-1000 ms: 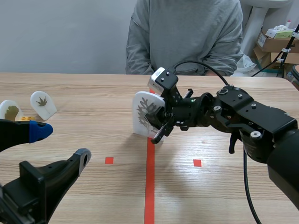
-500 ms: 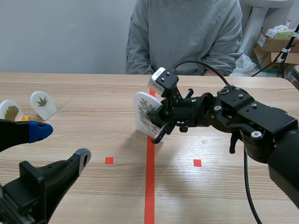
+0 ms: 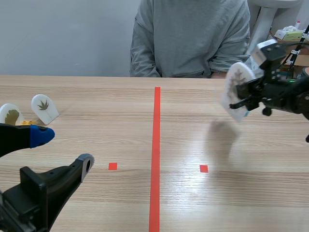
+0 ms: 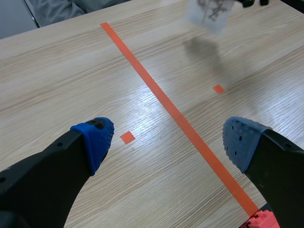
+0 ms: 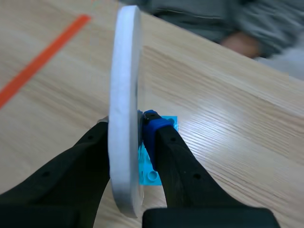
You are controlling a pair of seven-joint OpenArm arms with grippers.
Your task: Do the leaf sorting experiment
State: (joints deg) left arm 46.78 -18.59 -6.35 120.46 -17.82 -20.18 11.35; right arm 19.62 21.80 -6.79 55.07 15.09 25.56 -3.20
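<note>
White plastic formed the leaf card [image 5: 124, 95], which stood edge-on between the fingers of the right gripper [image 5: 127, 126]. Those fingers were clenched on it, one against each face, with a blue pad [image 5: 151, 118] pressed to one side. A cyan brick [image 5: 159, 164] showed low between the same fingers, just behind the card. From the scene view the card [image 3: 235, 89] hung clear of the table [image 3: 96, 96]. The left gripper [image 4: 168, 142] was released, its fingers wide apart and holding nothing, with the red tape line [image 4: 161, 102] running under the gap. Beyond its fingers, well apart from them, a card with a dark leaf [image 3: 45, 107] and a card with an olive leaf [image 3: 9, 114] stood on the wood.
</note>
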